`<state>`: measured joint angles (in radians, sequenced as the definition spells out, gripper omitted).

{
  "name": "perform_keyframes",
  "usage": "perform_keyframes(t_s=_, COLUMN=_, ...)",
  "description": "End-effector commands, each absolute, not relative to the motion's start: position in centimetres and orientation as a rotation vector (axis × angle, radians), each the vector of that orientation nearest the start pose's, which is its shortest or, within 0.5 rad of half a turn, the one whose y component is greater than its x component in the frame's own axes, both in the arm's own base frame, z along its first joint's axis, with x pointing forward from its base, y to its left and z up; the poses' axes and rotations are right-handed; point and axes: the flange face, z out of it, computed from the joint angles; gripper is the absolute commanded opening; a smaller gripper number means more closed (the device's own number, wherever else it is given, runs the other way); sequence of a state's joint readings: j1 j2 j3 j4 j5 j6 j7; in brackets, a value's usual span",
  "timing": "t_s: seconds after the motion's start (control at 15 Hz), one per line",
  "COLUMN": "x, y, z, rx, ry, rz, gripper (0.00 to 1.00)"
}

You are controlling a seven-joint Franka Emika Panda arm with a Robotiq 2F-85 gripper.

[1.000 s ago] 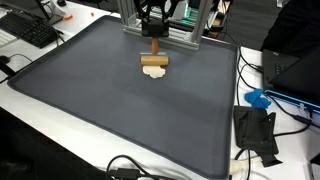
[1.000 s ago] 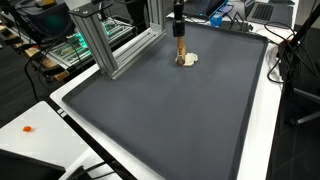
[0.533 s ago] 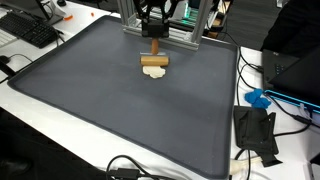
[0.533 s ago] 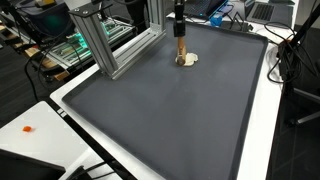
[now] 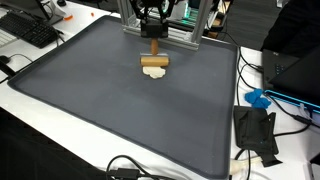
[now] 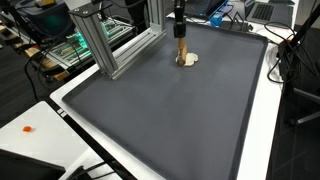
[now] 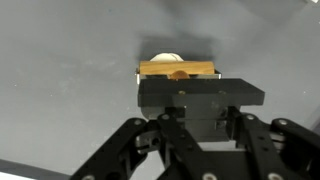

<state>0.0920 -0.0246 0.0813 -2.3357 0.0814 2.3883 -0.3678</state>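
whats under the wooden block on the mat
A pale cream round flat piece lies under the T-shaped wooden block, on the dark grey mat. Much of it shows; the block covers only part of it.

Dark grey mat (image 5: 120, 110) covers white worktop (image 5: 30, 125); aluminium frame (image 6: 100, 40) upper left; keyboard (image 5: 35, 32) upper-left corner; black cables (image 5: 130, 168) along bottom edge; even indoor light.

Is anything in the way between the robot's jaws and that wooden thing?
No, nothing visible. The gripper has its jaws shut right on the upright handle of the wooden tool. The tool's flat bar sits right by a pale round lump on the grey mat.
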Motion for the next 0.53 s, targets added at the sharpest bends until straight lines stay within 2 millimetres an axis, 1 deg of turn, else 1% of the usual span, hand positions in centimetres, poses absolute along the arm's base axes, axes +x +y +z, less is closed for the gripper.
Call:
perform_keyframes(t_s=0.0, x=49.1, y=9.0, z=30.6, rx=-2.99, ry=-0.71, rz=0.108, gripper=0.22)
perform_keyframes(t_s=0.2, x=49.4, y=8.8, z=32.4, rx=-2.99, ry=-0.688, rz=0.135, gripper=0.22)
perform_keyframes(t_s=0.47, x=49.2, y=8.5, z=33.9, rx=-2.962, ry=-0.641, rz=0.219, gripper=0.22)
